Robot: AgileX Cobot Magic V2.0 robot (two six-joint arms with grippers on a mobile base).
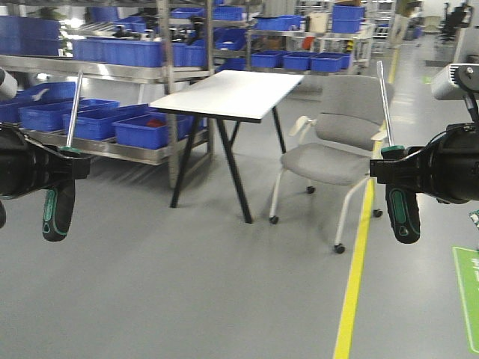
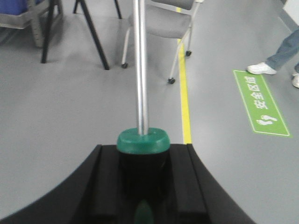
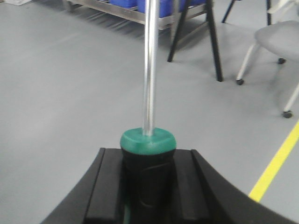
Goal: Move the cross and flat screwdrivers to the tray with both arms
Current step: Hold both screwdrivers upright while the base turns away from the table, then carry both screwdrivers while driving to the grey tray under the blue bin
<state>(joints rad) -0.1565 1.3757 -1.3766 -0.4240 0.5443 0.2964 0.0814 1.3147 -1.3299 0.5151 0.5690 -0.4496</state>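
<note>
Steel-shafted screwdriver [image 1: 58,212] upright, tight in left gripper [image 1: 66,169], twin [image 1: 402,215] tight in right gripper [image 1: 394,170]; blue bins [image 1: 150,129] behind

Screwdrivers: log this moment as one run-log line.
left gripper: shut on screwdriver, shaft up | right gripper: shut on second screwdriver, shaft up | tray: not in view | both above floor

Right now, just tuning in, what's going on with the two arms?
Each arm is holding up one screwdriver. The left tool is shut on the left screwdriver, the right tool on the right screwdriver, both gripped at the handle with shafts pointing up, above the floor. The tray is in none of the views, so neither is delivered yet.
</note>
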